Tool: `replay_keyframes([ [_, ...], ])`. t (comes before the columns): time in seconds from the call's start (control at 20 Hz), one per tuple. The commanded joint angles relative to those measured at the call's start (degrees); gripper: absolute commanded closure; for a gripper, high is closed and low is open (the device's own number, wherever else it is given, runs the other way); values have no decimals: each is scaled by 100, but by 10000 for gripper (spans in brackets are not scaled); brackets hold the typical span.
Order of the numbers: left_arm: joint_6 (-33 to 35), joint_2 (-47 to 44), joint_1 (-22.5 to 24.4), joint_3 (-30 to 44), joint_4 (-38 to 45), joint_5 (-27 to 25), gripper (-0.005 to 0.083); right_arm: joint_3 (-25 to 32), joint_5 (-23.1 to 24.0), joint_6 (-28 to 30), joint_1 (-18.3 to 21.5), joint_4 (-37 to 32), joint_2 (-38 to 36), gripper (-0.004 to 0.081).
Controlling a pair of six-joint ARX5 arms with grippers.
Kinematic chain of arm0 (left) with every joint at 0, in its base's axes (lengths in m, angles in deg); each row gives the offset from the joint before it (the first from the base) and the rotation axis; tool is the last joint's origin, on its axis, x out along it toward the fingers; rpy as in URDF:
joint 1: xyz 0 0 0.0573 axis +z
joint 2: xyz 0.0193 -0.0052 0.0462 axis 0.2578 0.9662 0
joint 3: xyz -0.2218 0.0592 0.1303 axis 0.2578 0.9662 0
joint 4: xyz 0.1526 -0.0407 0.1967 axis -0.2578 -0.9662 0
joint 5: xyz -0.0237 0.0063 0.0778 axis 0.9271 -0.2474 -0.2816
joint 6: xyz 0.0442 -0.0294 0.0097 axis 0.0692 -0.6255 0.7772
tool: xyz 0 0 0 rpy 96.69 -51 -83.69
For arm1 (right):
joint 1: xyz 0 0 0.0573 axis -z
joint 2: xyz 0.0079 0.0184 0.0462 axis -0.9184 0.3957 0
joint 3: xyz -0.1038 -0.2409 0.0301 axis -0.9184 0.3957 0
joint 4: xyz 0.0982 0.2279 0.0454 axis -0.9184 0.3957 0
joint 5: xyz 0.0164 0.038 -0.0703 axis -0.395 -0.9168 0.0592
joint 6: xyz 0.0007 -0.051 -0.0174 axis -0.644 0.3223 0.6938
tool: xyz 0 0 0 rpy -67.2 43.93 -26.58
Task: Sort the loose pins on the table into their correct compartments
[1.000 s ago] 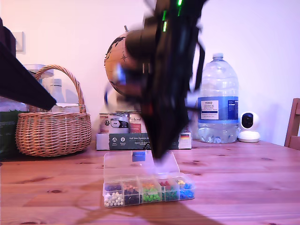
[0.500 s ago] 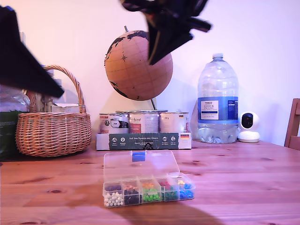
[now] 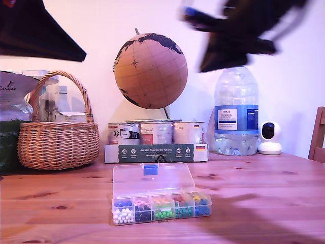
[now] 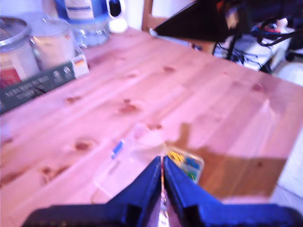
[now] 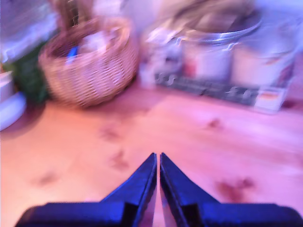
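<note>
First wrist view alone shows my first gripper (image 4: 162, 176) — jaws pressed together, empty — above the compartments (image 4: 185, 163); my second gripper (image 5: 157, 172) likewise.

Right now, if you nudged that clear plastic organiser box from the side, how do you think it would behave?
The organiser box would probably slide easily, since it looks like thin, light plastic on the smooth table. Its lid stands open behind the cells, so a sharp push might jolt the pin heads between cells or out. It sits low and flat, so tipping seems unlikely.
</note>
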Motion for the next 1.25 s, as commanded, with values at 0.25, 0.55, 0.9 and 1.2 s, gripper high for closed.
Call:
replay_keyframes([
  [0.25,-125,-72,9,-2,101,-181,797,1733,-157,328,136,-942,-1563,783],
  [0.55,-190,-321,4,-4,-136,-162,797,2020,-190,752,-131,153,-3088,783],
  [0.9,-188,-315,4,-4,-944,-177,797,2020,-186,745,-162,1414,-3602,783],
  [1.2,-188,-315,4,-4,-1202,-177,797,2020,-186,745,-162,2229,-3600,783],
])
